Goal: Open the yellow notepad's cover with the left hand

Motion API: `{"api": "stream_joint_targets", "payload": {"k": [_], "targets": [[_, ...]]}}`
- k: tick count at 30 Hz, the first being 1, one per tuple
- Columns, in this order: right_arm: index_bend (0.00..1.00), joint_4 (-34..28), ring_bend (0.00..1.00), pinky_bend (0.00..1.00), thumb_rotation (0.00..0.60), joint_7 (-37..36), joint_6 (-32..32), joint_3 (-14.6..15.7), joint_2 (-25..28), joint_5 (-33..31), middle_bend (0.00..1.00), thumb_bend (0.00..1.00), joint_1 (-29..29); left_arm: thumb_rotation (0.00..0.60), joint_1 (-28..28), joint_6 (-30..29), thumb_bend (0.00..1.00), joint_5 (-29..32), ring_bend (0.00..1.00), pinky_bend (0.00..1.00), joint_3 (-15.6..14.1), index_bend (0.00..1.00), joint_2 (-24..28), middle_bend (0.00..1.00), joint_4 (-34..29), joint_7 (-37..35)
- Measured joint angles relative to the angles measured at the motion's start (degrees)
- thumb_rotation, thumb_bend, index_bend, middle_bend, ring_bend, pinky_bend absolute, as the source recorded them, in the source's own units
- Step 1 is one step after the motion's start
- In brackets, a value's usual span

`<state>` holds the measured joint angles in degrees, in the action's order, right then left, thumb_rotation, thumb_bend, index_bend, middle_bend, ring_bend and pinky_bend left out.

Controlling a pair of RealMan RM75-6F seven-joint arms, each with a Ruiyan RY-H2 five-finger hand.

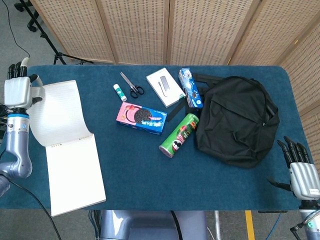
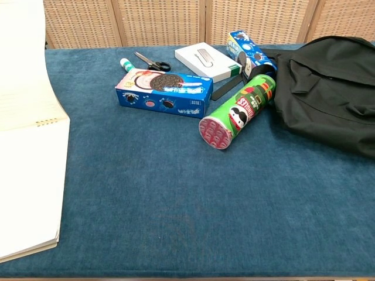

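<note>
The yellow notepad (image 1: pixel 75 172) lies at the table's front left with its lined pages showing (image 2: pixel 26 187). Its cover (image 1: pixel 57 112) is folded back past the top binding and curves up off the table, rising to the top edge of the chest view (image 2: pixel 23 64). My left hand (image 1: pixel 18 90) is at the far left edge of the table and grips the cover's outer edge. My right hand (image 1: pixel 300 170) hovers off the front right corner, fingers apart and holding nothing. Neither hand shows in the chest view.
An Oreo box (image 1: pixel 141 118), a green Pringles can (image 1: pixel 179 135) and a black backpack (image 1: pixel 237 120) fill the middle and right. Scissors (image 1: pixel 131 85), a glue stick (image 1: pixel 120 92), a white box (image 1: pixel 165 86) and a blue cookie pack (image 1: pixel 190 88) lie further back.
</note>
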<state>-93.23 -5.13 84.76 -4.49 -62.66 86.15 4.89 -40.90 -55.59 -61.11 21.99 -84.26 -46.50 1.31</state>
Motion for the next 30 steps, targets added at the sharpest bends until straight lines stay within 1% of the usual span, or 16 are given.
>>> {"api": "stream_joint_targets", "payload": {"k": [1, 2, 3, 4, 5, 7, 9, 14, 20, 23, 26, 29, 30], "targets": [[0.02, -0.03, 0.0, 0.0, 0.6, 0.26, -0.07, -0.03, -0.08, -0.12, 0.0, 0.13, 0.04, 0.6, -0.68, 1.09, 0.34, 0.88, 0.0, 0.0, 0.36, 0.41, -0.73, 0.0, 1.63, 0.3], [0.02, -0.05, 0.0, 0.0, 0.6, 0.38, -0.13, -0.04, -0.13, -0.21, 0.0, 0.13, 0.06, 0.6, -1.32, 2.23, 0.2, 1.83, 0.0, 0.0, 0.71, 0.23, -1.39, 0.0, 2.94, 0.68], [0.02, -0.07, 0.0, 0.0, 0.6, 0.45, -0.2, -0.05, -0.16, -0.29, 0.0, 0.13, 0.08, 0.6, -2.04, 3.72, 0.09, 3.1, 0.0, 0.0, 1.19, 0.09, -2.08, 0.0, 4.18, 1.2], [0.02, -0.08, 0.0, 0.0, 0.6, 0.51, -0.27, -0.06, -0.18, -0.38, 0.0, 0.13, 0.1, 0.6, -2.47, 4.79, 0.04, 4.09, 0.0, 0.0, 1.55, 0.04, -2.45, 0.0, 4.78, 1.61], [0.02, -0.08, 0.0, 0.0, 0.6, 0.54, -0.33, -0.08, -0.2, -0.47, 0.0, 0.13, 0.11, 0.6, -2.83, 5.74, 0.0, 5.08, 0.0, 0.0, 1.92, 0.0, -2.74, 0.0, 5.2, 2.07], [0.02, -0.04, 0.0, 0.0, 0.6, 0.66, -0.48, -0.11, -0.25, -0.64, 0.0, 0.13, 0.15, 0.6, -3.56, 7.31, 0.0, 7.18, 0.0, 0.0, 2.78, 0.0, -3.18, 0.0, 5.7, 3.18], [0.02, -0.02, 0.0, 0.0, 0.6, 0.75, -0.54, -0.11, -0.3, -0.68, 0.0, 0.13, 0.19, 0.6, -3.67, 7.29, 0.0, 7.76, 0.0, 0.0, 3.12, 0.0, -3.18, 0.0, 5.35, 3.16], [0.02, -0.09, 0.0, 0.0, 0.6, 0.84, -0.47, 0.09, -0.34, -0.26, 0.0, 0.13, 0.18, 0.6, -2.41, 3.51, 0.0, 4.77, 0.0, 0.0, 2.72, 0.0, -2.15, 0.0, 2.84, -0.07], [0.02, -0.47, 0.0, 0.0, 0.6, 0.66, 0.01, 0.31, -0.19, 0.4, 0.0, 0.13, 0.03, 0.6, 0.39, -1.06, 0.0, 1.65, 0.0, 0.0, 1.67, 0.0, 0.77, 0.0, -2.11, -3.15], [0.02, -0.7, 0.0, 0.0, 0.6, 0.34, 0.53, 0.38, 0.04, 0.87, 0.0, 0.13, -0.14, 0.6, 2.44, -2.69, 0.0, 0.15, 0.0, 0.0, 0.64, 0.0, 3.03, 0.0, -6.31, -4.11], [0.02, -0.87, 0.0, 0.0, 0.6, 0.06, 0.9, 0.5, 0.26, 1.23, 0.0, 0.13, -0.32, 0.6, 5.79, -5.06, 0.0, -2.04, 0.0, 0.0, -1.32, 0.0, 6.5, 0.0, -13.58, -4.95], [0.02, -0.87, 0.0, 0.0, 0.6, 0.27, 1.2, 0.45, 0.25, 1.24, 0.0, 0.13, -0.42, 0.6, 9.79, -7.86, 0.0, -4.54, 0.0, 0.0, -3.9, 0.0, 10.28, 0.0, -22.23, -5.58], [0.02, -0.86, 0.0, 0.0, 0.6, 0.47, 1.32, 0.39, 0.22, 1.18, 0.0, 0.13, -0.46, 0.6, 11.58, -9.13, 0.0, -5.68, 0.0, 0.0, -5.17, 0.0, 11.72, 0.0, -25.6, -5.81]]}}
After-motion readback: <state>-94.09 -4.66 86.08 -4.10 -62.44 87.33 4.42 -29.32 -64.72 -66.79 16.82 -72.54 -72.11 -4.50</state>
